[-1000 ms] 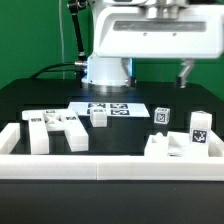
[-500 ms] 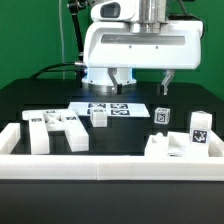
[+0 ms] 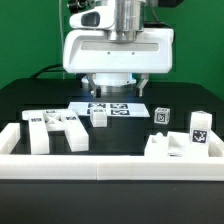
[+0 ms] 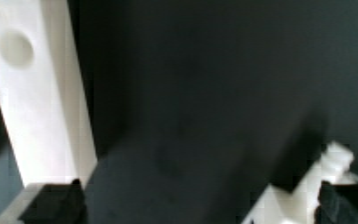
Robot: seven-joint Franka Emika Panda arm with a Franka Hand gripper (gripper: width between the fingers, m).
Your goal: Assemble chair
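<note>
Gripper (image 3: 117, 86): hovering high, fingers spread wide, gripping nothing.
Chair parts (image 3: 55, 128): lying on the table (image 3: 30, 100) well below it, untouched, some off to each side.

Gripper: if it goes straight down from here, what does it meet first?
Likely the black table: the open gripper hangs above it, though depth is unclear and it could be a white part on it.

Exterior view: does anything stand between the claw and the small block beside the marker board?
Nothing visible does. The open claw hangs clear above the table; the block sits uncovered at the marker board's near edge.
</note>
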